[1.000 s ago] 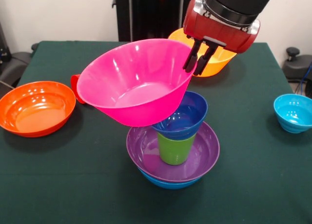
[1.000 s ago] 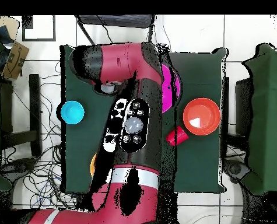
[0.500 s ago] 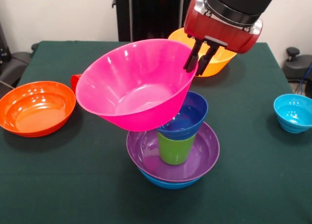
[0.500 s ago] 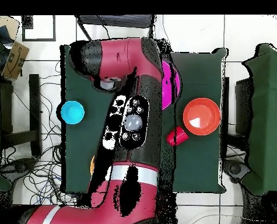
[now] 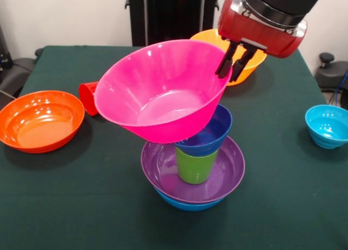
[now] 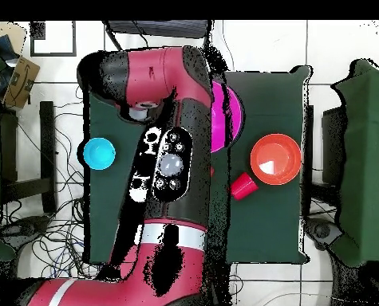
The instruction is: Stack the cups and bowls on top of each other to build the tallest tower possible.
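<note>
The tower stands at the table's middle: a blue bowl [image 5: 185,205] at the bottom, a purple bowl [image 5: 160,168], a lime green cup [image 5: 196,167], then a small dark blue bowl [image 5: 213,135]. Over it hangs the large pink bowl [image 5: 163,92], tilted, its underside at the dark blue bowl's rim. My gripper [image 5: 228,76] is shut on the pink bowl's right rim. In the overhead view my arm hides the tower, and only an edge of the pink bowl [image 6: 228,119] shows. A red cup [image 5: 88,97] lies on its side behind the pink bowl.
An orange bowl [image 5: 41,119] sits at the left edge, and a small cyan bowl [image 5: 327,125] at the right. A yellow-orange bowl [image 5: 247,70] stands behind my gripper. From overhead, the orange bowl [image 6: 275,159], red cup [image 6: 242,186] and cyan bowl [image 6: 99,153] flank my arm.
My gripper has shifted right with the pink bowl, which now sits more over the tower. More of the red cup shows behind it.
</note>
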Tool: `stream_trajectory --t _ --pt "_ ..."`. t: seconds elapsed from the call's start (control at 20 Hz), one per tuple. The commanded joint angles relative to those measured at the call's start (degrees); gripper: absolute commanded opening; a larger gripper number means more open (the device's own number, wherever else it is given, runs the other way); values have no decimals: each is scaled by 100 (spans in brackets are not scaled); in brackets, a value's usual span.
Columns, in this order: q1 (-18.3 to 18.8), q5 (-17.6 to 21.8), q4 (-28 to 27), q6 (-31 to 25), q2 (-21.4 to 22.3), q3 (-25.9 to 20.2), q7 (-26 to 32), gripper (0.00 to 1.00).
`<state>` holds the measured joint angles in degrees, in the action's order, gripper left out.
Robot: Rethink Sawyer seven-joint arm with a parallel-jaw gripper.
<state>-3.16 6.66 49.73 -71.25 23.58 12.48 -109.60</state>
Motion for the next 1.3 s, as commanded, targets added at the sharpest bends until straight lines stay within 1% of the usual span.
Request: stream_trajectory --t 0.05,0.4,0.6,1.0,1.3 --pt "-150 -39 -239 -645 -20 -154 -816 0" --pt "-197 -79 -188 -583 -29 -69 -815 0" --pt "-213 -98 -120 -428 -30 -51 -847 0" --pt "-278 -125 -110 -322 -88 -27 -935 0" --pt "-333 -249 -118 -314 -130 -39 -1099 0"
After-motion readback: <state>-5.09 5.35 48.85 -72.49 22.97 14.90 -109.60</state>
